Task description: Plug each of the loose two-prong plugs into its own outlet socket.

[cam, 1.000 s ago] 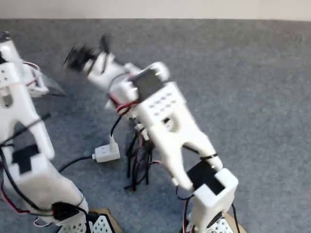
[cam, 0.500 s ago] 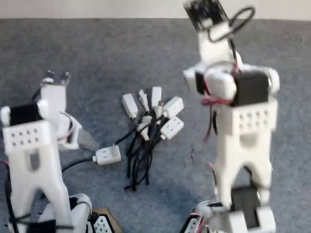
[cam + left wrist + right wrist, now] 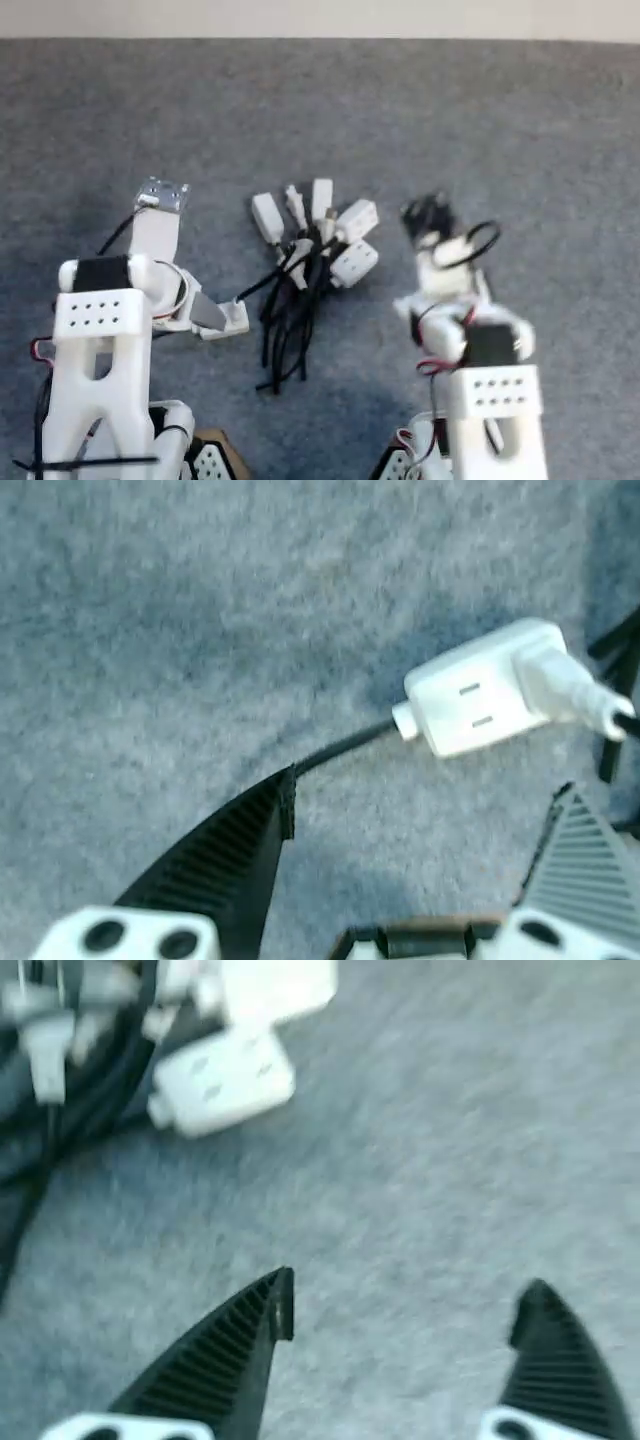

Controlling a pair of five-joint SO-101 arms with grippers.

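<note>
- Just beyond the left gripper (image 3: 425, 790), fingers spread: single white socket (image 3: 480, 695) flat on carpet (image 3: 200, 600), its black cord (image 3: 340, 748) running by one fingertip.
- Between both grippers: cluster of white sockets (image 3: 320, 225), black cords (image 3: 285, 340) tangled.
- Ahead of right gripper (image 3: 410, 1285), fingers apart over carpet: nearest cluster socket (image 3: 222, 1082), beyond one tip.

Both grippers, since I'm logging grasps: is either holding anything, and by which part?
Nothing is held. The left gripper and the right gripper both have jaws open, with carpet between them.
</note>
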